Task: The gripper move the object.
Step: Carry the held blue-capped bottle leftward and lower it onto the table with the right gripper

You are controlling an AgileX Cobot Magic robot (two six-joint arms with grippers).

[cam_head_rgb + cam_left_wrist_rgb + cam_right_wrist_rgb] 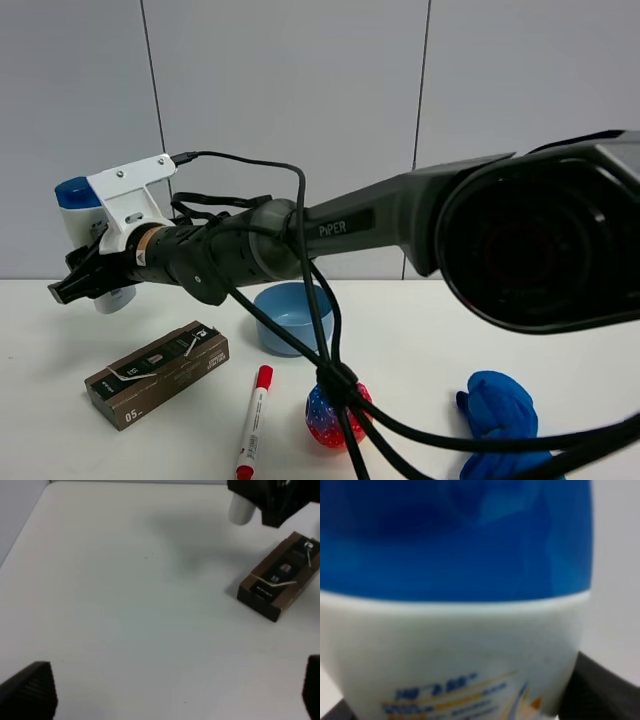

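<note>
Clamping the white shampoo bottle [80,225], right tool [85,283] pinched tight; left tool [170,690] spread wide.

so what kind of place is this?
Likely a robotics lab test bench: a white table against a plain grey panel wall, a robot arm, and unrelated props like a brown box, red marker and blue bowl.
</note>
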